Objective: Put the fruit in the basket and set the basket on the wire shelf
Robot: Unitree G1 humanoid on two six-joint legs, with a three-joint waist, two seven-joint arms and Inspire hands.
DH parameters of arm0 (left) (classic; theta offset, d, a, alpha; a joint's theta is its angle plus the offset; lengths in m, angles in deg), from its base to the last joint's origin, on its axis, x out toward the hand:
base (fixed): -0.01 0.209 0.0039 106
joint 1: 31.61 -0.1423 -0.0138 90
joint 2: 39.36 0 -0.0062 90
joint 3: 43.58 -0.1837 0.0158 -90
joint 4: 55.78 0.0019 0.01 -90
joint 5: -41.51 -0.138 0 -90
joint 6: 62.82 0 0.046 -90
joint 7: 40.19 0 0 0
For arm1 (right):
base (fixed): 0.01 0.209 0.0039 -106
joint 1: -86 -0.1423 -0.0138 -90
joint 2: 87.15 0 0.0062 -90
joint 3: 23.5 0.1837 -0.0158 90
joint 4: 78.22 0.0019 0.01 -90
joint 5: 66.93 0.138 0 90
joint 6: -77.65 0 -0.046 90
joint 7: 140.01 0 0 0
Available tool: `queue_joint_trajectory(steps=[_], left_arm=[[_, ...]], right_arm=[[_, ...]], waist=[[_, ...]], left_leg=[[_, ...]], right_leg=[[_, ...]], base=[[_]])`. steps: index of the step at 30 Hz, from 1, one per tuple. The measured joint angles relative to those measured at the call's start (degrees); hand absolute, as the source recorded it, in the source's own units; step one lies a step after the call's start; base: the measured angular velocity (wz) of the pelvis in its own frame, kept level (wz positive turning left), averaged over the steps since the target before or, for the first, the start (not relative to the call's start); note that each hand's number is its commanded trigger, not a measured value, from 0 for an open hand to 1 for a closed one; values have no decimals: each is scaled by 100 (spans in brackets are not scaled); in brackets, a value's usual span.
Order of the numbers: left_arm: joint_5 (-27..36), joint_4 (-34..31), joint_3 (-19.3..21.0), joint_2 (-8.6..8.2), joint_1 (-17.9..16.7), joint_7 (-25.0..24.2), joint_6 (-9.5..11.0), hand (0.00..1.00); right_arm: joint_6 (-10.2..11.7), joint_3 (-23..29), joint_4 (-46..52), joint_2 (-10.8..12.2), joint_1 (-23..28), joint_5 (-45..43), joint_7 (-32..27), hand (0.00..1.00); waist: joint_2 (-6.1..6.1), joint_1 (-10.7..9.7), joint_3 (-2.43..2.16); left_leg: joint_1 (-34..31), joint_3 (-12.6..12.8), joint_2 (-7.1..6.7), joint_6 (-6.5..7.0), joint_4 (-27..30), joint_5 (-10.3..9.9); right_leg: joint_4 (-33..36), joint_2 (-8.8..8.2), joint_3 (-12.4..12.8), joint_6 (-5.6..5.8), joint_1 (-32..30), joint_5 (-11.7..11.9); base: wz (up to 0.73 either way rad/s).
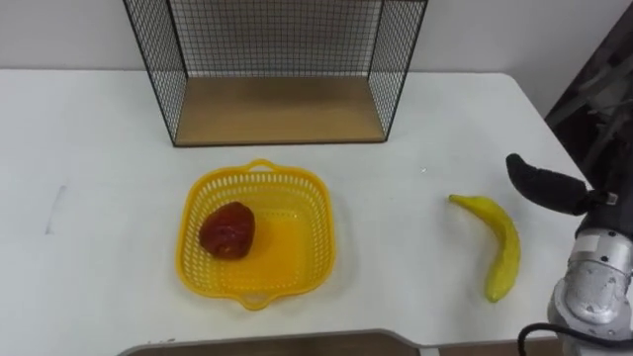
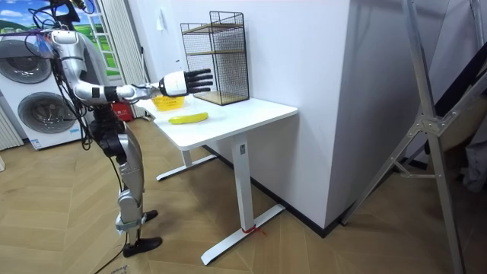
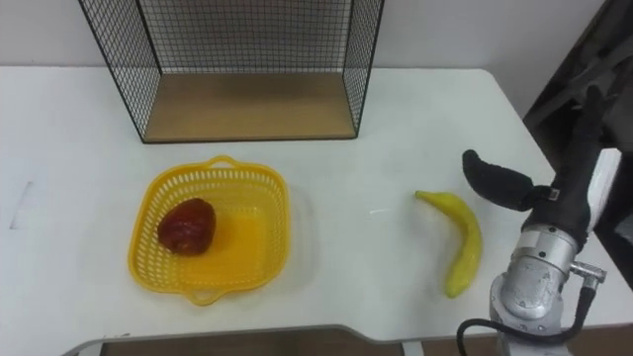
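A yellow basket (image 1: 318,237) sat on the white surface (image 1: 89,148) in front of a wire shelf (image 1: 277,109), with a red fruit (image 1: 228,229) already inside it. A banana (image 1: 502,247) lay on the surface, well to the right of the basket. The right robot hand (image 1: 549,186) hovered near the banana's right side, fingers straight and spread, holding nothing. To grasp well, it would likely need to lower over the banana's middle and close across its width.

light: bright, even | shadows: soft, faint around basket (image 1: 318,225) | table (image 1: 89,129): pale sheen
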Motion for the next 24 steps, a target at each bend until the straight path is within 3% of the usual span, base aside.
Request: queue_joint_trajectory(steps=[8,17,24], left_arm=[[-6,-224,2,-1,-92,-38,-73,0],[-5,-203,46,-9,-204,-23,-77,0],[-7,-360,46,-8,-222,-3,-87,0]], right_arm=[[-229,-240,-310,-3,82,-13,756,0],[-270,-419,-1264,-54,108,-13,1389,0],[-242,-464,-1475,-110,91,-28,1515,0]], waist=[[13,4,-9],[3,32,-10],[-40,85,0]], left_leg=[[13,36,6,2,-2,1],[81,-5,7,5,7,4],[66,-37,-9,8,30,5]], right_leg=[[80,-6,12,1,-32,-1],[79,-6,3,0,64,0],[36,-15,-19,6,46,-7]], base=[[-2],[0],[1]])
